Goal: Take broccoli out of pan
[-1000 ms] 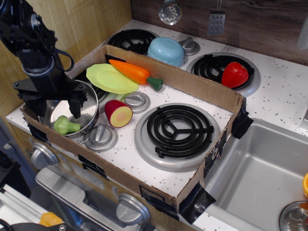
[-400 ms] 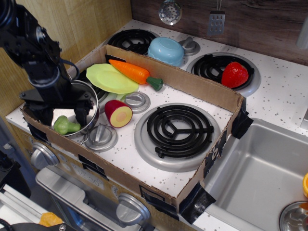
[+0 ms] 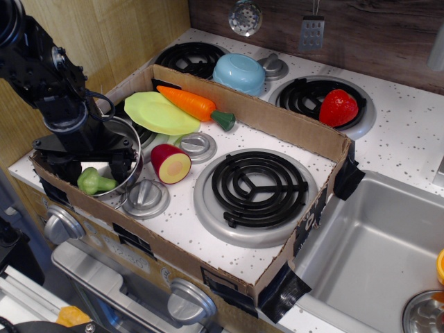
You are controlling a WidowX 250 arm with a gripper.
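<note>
The gripper [image 3: 89, 166] hangs spread wide inside the pan [image 3: 133, 141], straddling the broccoli [image 3: 94, 182]. Closing off-centre could squirt it aside

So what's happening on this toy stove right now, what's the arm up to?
A black robot arm has its claw lowered into the steel pan at the front left of the cardboard-walled stovetop, fingers open on either side of the pan's inside. The green broccoli lies in the pan near its front rim, not gripped yet. Beside the pan sit a halved red fruit, a leaf-shaped plate and a carrot.
</note>
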